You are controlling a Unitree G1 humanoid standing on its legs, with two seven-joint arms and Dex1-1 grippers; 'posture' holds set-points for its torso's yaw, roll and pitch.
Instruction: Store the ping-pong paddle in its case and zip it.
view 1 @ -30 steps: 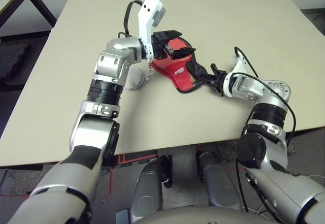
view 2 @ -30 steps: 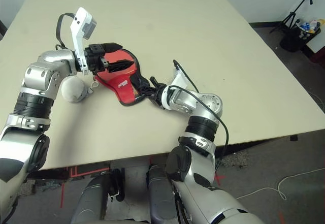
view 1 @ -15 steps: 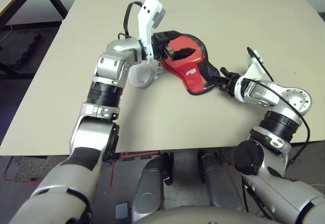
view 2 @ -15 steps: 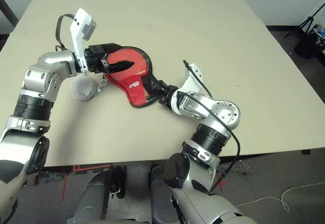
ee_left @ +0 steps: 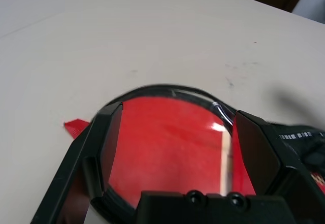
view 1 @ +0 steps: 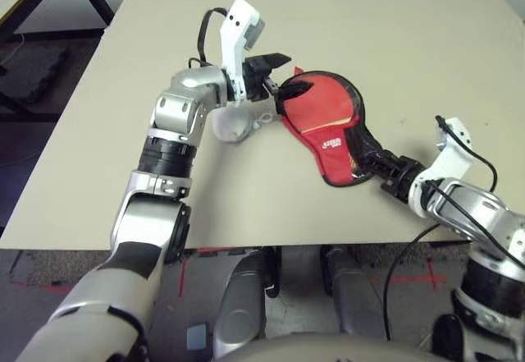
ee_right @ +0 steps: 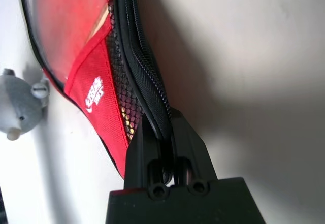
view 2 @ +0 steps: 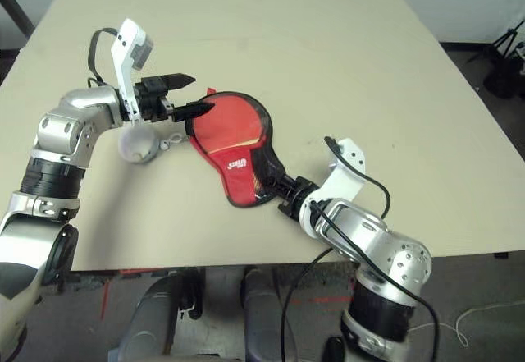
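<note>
The red case [view 1: 332,143] lies on the table, its black zipper rim running round the edge. Inside it the ping-pong paddle [view 1: 322,103] shows its round red face; a sliver of light wood shows beside the black mesh pocket, the handle otherwise covered by the logo flap. My left gripper [view 1: 291,75] is open, hovering at the left rim of the case's round end, one finger above it and one at the rim. My right gripper [view 1: 382,166] is shut on the case's narrow end, its fingers [ee_right: 152,148] pinching the zipper rim.
A whitish-grey soft lump [view 1: 233,124] on a cord lies under my left wrist, just left of the case. The table [view 1: 394,34] stretches bare beyond the case. My right forearm hangs over the near right edge.
My right gripper has dragged the case to the right and toward the near edge. The round end has slid partly out from under my left gripper's fingers. The camera view has also shifted.
</note>
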